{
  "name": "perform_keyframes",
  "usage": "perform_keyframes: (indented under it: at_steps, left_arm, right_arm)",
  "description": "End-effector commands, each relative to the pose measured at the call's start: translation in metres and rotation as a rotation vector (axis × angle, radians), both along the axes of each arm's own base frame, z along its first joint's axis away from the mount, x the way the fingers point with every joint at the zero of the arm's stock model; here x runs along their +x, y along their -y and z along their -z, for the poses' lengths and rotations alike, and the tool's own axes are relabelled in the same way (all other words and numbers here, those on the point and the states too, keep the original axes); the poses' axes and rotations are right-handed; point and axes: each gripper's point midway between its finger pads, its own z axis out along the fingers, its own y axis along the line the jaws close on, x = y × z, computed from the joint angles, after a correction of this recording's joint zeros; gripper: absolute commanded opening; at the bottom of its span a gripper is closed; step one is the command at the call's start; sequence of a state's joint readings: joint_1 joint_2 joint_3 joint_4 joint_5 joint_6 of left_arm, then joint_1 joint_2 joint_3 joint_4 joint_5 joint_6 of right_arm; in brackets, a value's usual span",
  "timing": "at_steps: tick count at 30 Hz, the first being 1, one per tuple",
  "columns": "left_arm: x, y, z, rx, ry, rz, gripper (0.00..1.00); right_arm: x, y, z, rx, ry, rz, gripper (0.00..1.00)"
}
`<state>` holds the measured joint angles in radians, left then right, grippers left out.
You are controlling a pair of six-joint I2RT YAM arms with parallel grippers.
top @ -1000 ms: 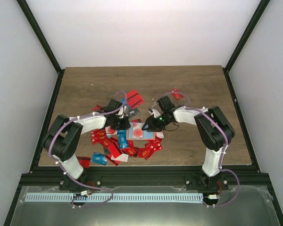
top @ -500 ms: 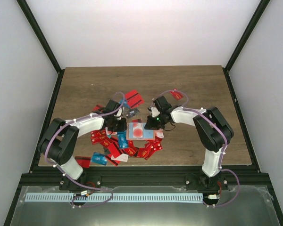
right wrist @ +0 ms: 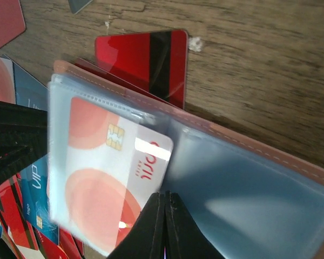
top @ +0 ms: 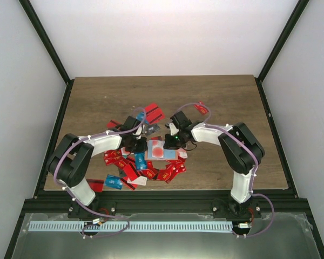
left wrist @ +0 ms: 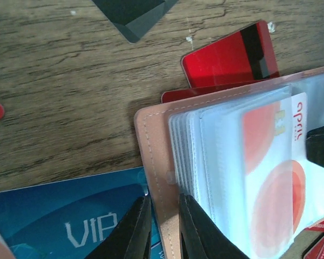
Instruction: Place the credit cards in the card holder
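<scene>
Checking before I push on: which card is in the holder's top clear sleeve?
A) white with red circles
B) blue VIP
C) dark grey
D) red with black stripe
A: the white card with red circles shows through the top sleeve of the card holder, the right gripper shut at its edge.

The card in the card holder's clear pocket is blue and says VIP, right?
Not blue. The card in the card holder's clear pocket is white with red circles, as the right wrist view shows. The blue VIP card lies outside it.
</scene>
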<state>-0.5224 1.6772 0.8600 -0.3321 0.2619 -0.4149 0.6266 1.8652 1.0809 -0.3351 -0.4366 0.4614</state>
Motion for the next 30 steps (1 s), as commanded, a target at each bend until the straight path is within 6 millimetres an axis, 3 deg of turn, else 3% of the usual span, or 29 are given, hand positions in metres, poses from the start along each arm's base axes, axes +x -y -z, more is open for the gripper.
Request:
perform_keyframes:
  at_steps: [1,9,23,27,30]
  left_arm:
    - [-0.010,0.002,0.015,0.014,-0.040,0.023,0.18]
    - [-0.012,0.006,0.019,0.008,-0.050,0.035,0.17]
    - [-0.011,0.007,0.015,0.006,-0.043,0.038,0.17]
    - [-0.011,0.006,0.006,0.003,-0.025,0.037,0.18]
    - [-0.010,0.005,-0.001,0.001,-0.010,0.034,0.19]
  right_arm:
    - [0.003,-0.010,0.000,-0.014,0.018,-0.014,0.03]
    - [0.001,-0.022,-0.005,0.029,0.009,-0.031,0.02]
    - [-0.011,-0.050,-0.043,0.254,-0.019,-0.099,0.02]
    - [-0.009,-0.045,-0.058,0.244,0.028,-0.099,0.05]
    - [-0.001,-0.027,-0.070,0.180,0.095,-0.059,0.14]
